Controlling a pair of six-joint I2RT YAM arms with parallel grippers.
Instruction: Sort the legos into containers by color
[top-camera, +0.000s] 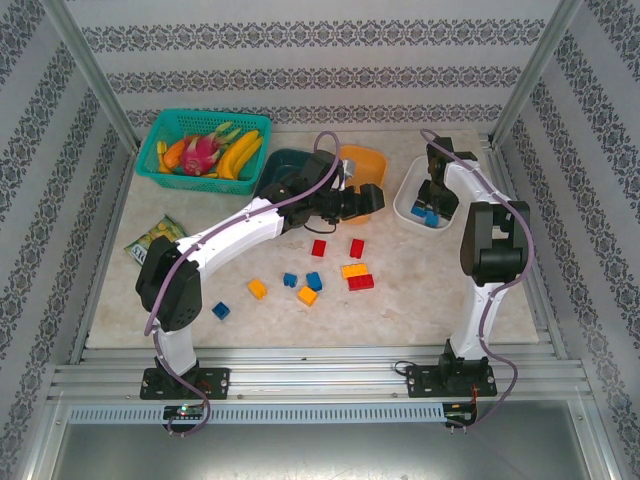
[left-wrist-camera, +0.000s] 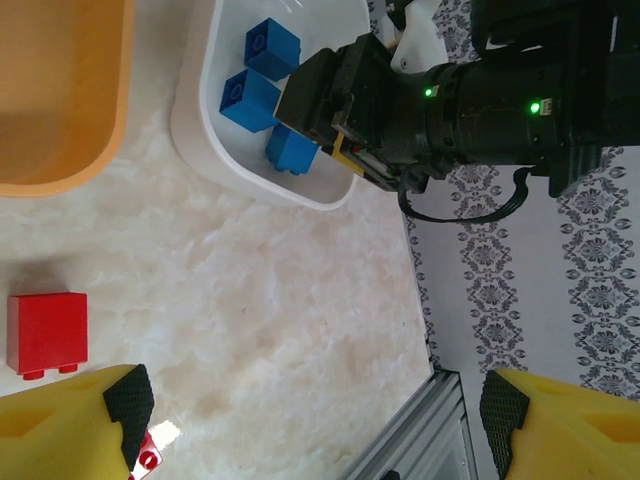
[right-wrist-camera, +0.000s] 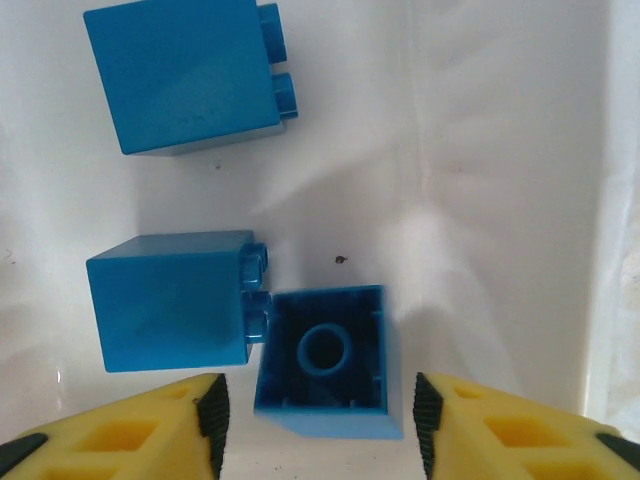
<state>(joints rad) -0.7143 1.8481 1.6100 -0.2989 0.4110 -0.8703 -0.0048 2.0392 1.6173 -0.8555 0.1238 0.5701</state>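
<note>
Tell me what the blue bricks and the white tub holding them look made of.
Blue bricks: hard moulded plastic, smooth with a slight sheen; crisp edges, studs, and a hollow underside on the upturned one. White tub: probably glossy plastic, judging by soft reflections on its floor and curved wall.

Pale marbled table (top-camera: 420, 285), teal basket (top-camera: 203, 114), dark teal tub (top-camera: 280, 162), orange tub (top-camera: 366, 158), white tub (top-camera: 407, 206), snack packet (top-camera: 155, 238), loose bricks (top-camera: 319, 248) mid-table

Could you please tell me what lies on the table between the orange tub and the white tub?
Nothing: in the left wrist view, the strip of marbled table between the orange tub and the white tub is bare.
</note>
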